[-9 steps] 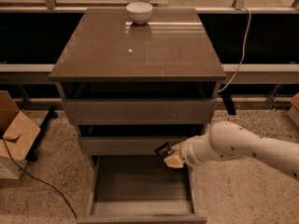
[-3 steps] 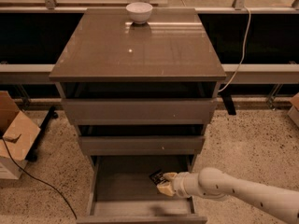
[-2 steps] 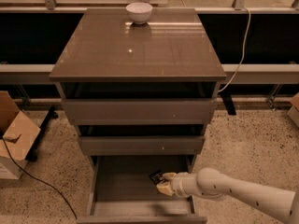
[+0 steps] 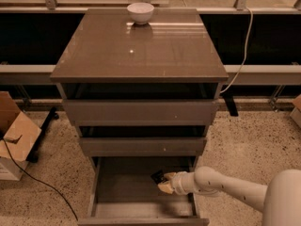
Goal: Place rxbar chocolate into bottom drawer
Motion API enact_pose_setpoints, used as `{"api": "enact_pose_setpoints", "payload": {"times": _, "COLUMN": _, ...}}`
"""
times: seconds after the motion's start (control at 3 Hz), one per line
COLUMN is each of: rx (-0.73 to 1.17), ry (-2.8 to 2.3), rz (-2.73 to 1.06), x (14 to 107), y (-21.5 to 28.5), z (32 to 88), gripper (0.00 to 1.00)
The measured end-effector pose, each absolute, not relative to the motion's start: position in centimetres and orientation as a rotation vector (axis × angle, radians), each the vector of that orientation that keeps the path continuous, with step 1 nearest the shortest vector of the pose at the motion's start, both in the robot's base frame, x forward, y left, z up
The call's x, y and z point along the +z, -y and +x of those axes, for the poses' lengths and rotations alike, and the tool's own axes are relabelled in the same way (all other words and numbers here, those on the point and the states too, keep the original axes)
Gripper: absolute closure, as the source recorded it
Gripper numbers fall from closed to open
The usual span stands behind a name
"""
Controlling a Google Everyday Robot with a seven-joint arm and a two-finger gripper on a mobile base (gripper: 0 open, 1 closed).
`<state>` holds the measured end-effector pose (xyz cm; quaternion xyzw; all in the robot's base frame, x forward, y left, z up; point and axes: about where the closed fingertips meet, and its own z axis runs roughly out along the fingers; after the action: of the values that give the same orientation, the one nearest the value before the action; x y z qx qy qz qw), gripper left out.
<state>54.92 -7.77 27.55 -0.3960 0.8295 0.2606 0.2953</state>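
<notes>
The bottom drawer [image 4: 123,191] of the grey-brown cabinet [image 4: 141,51] is pulled out, a wide shallow grey tray. My gripper [image 4: 163,182] reaches in from the right and hangs low inside the drawer, near its right side. It is shut on the rxbar chocolate [image 4: 157,176], a small black bar that sticks out to the upper left of the tan fingers [image 4: 167,186]. I cannot tell whether the bar touches the drawer floor. My white arm [image 4: 225,187] runs off to the lower right.
The two upper drawers [image 4: 141,112] stand slightly out above the open one. A white bowl [image 4: 140,12] sits at the back of the cabinet top. A cardboard box [image 4: 14,135] and a black cable [image 4: 42,187] lie on the floor to the left.
My gripper has come down with the bar from in front of the middle drawer into the bottom drawer. It is still moving.
</notes>
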Motion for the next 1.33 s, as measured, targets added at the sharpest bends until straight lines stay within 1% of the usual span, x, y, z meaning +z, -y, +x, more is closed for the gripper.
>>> {"api": "enact_pose_setpoints", "payload": {"times": 0.33, "rx": 0.702, "ry": -2.254, "rz": -1.040, "x": 24.5, "y": 8.4, "z": 55.8, "gripper": 1.00}}
{"api": "enact_pose_setpoints", "payload": {"times": 0.67, "rx": 0.698, "ry": -2.308, "rz": -1.029, "x": 22.1, "y": 8.9, "z": 55.7, "gripper": 0.82}}
{"api": "enact_pose_setpoints", "payload": {"times": 1.33, "rx": 0.706, "ry": -2.305, "rz": -1.034, "x": 22.0, "y": 8.5, "z": 55.5, "gripper": 0.36}}
